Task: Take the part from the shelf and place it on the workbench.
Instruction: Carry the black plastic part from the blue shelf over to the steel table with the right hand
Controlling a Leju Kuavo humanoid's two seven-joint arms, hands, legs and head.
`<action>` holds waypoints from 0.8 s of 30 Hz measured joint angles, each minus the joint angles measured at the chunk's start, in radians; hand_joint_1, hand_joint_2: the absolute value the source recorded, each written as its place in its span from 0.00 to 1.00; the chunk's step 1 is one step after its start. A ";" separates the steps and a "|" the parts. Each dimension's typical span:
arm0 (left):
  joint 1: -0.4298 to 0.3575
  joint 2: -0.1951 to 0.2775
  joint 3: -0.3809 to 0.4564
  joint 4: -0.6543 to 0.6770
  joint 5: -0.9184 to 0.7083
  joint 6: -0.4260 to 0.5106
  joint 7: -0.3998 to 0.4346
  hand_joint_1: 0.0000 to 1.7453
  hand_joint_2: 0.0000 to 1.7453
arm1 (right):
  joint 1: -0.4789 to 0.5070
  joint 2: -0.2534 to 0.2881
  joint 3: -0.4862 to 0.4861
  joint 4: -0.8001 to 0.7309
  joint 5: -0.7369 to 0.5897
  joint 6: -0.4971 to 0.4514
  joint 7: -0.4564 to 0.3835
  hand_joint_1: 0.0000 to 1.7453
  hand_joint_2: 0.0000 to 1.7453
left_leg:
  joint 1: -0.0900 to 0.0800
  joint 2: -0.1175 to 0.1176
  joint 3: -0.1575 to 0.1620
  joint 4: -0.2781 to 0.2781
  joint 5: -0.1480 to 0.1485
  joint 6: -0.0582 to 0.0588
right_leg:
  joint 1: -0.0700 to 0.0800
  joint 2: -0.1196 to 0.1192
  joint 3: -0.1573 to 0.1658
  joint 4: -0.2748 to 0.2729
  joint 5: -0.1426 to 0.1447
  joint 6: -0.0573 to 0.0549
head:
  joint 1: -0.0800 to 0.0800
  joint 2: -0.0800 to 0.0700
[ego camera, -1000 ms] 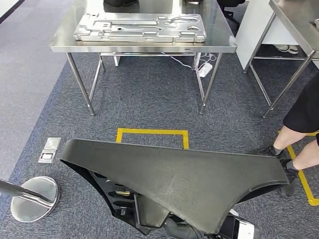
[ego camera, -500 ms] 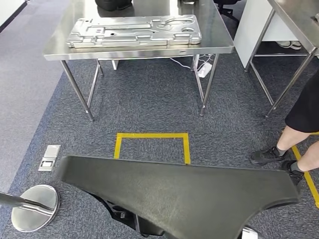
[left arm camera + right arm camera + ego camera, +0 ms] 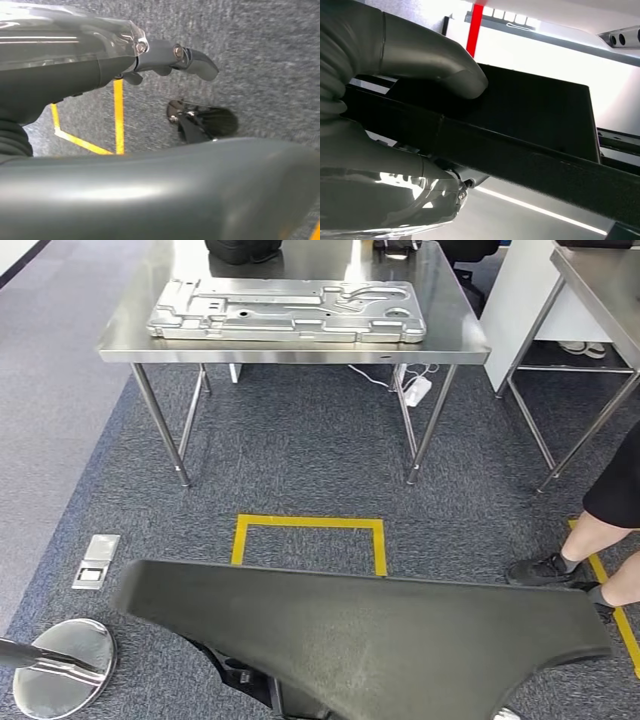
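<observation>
Carrying step: I hold the black part [image 3: 362, 640] low across the head view, well short of the steel worktop [image 3: 121, 340] ahead. Left robot hand [image 3: 166, 55]: fingers stretched above the part; whether it grips, I cannot tell. Right robot hand [image 3: 395, 100]: thumb pressed on the part's edge, clamping it. Next I must advance past the yellow floor marking [image 3: 309, 530]. Since the earlier frames, the view has shifted slightly.
</observation>
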 joint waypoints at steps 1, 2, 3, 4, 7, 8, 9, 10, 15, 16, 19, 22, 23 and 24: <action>0.000 0.000 0.000 0.000 0.000 0.000 0.000 0.00 1.00 | 0.001 0.000 0.000 -0.001 0.001 -0.001 -0.002 1.00 1.00 | -0.001 0.000 0.012 0.000 -0.008 -0.001 | 0.003 0.000 0.016 -0.061 0.048 -0.006 | 0.000 0.000; -0.001 0.000 0.000 0.000 0.000 0.000 0.000 0.00 1.00 | 0.002 0.000 0.000 -0.002 0.002 -0.001 -0.003 1.00 1.00 | -0.001 -0.001 0.022 0.000 -0.016 -0.004 | 0.007 -0.001 0.029 -0.111 0.075 -0.011 | -0.001 0.000; -0.002 0.000 0.000 0.000 0.000 0.000 0.000 0.00 1.00 | 0.003 0.000 0.000 -0.002 0.002 -0.002 -0.005 1.00 1.00 | -0.001 -0.001 0.028 -0.001 -0.022 -0.008 | 0.011 -0.001 0.038 -0.151 0.079 -0.017 | 0.000 0.000; -0.002 0.000 -0.001 0.000 -0.001 0.001 0.000 0.00 1.00 | 0.005 0.000 0.000 -0.004 0.004 -0.003 -0.006 1.00 1.00 | -0.001 0.000 0.034 -0.002 -0.029 -0.015 | 0.014 -0.001 0.043 -0.172 0.076 -0.023 | 0.000 0.000; -0.001 0.002 -0.001 0.000 -0.004 0.001 -0.001 0.00 1.00 | 0.014 0.000 0.001 -0.008 0.008 -0.006 -0.008 1.00 1.00 | -0.003 0.001 0.052 0.014 -0.035 -0.033 | 0.012 0.000 0.064 -0.191 0.081 -0.039 | 0.000 0.000; -0.002 0.003 -0.002 0.000 -0.006 0.001 -0.001 0.00 1.00 | 0.015 0.001 0.001 -0.010 0.010 -0.007 -0.008 1.00 1.00 | -0.003 0.001 0.053 0.031 -0.040 -0.037 | 0.008 -0.001 0.076 -0.195 0.084 -0.043 | -0.001 0.000; -0.004 0.004 -0.002 0.000 -0.008 0.002 -0.001 0.00 1.00 | 0.016 0.002 0.001 -0.011 0.011 -0.008 -0.008 1.00 1.00 | -0.002 0.001 0.043 0.056 -0.053 -0.041 | 0.004 -0.003 0.085 -0.199 0.082 -0.046 | -0.002 0.000; -0.006 0.006 -0.003 0.000 -0.010 0.002 -0.001 0.00 1.00 | 0.017 0.003 0.001 -0.013 0.013 -0.010 -0.008 1.00 1.00 | 0.000 0.001 0.020 0.098 -0.075 -0.047 | 0.002 -0.004 0.091 -0.200 0.078 -0.048 | -0.003 0.000; 0.001 0.008 -0.007 0.000 -0.012 0.002 -0.001 0.00 1.00 | 0.031 0.004 0.002 -0.014 0.016 -0.016 -0.008 1.00 1.00 | 0.012 0.001 -0.099 0.206 -0.077 -0.065 | -0.003 -0.001 0.120 -0.201 0.048 -0.044 | -0.005 0.000; 0.002 0.008 -0.008 0.000 -0.012 0.002 -0.001 0.00 1.00 | 0.033 0.004 0.002 -0.014 0.017 -0.016 -0.008 1.00 1.00 | 0.013 0.002 -0.087 0.149 -0.029 -0.066 | -0.005 -0.001 0.131 -0.201 0.040 -0.040 | -0.005 0.000; 0.003 0.009 -0.012 0.000 -0.012 0.002 -0.002 0.00 1.00 | 0.034 0.004 0.002 -0.019 0.020 -0.018 -0.009 1.00 1.00 | 0.007 0.003 -0.061 0.038 0.026 -0.058 | -0.007 -0.001 0.151 -0.204 0.023 -0.024 | -0.005 0.000; 0.005 0.009 -0.018 0.000 -0.013 0.002 -0.004 0.00 1.00 | 0.033 0.004 0.003 -0.021 0.021 -0.019 -0.009 1.00 1.00 | 0.005 0.003 -0.053 0.025 0.021 -0.034 | -0.005 0.000 0.160 -0.198 0.020 -0.002 | -0.004 0.000; 0.004 0.009 -0.019 0.000 -0.013 0.002 -0.006 0.00 1.00 | 0.031 0.004 0.003 -0.022 0.019 -0.019 -0.009 1.00 1.00 | 0.007 0.002 -0.046 0.022 0.019 -0.027 | -0.005 0.000 0.159 -0.183 0.018 0.002 | -0.004 0.000; 0.002 0.010 -0.021 0.000 -0.013 0.001 -0.008 0.00 1.00 | 0.028 0.004 0.003 -0.022 0.017 -0.019 -0.009 1.00 1.00 | 0.009 0.002 -0.038 0.019 0.017 -0.022 | -0.005 0.000 0.146 -0.155 0.008 0.004 | -0.004 0.000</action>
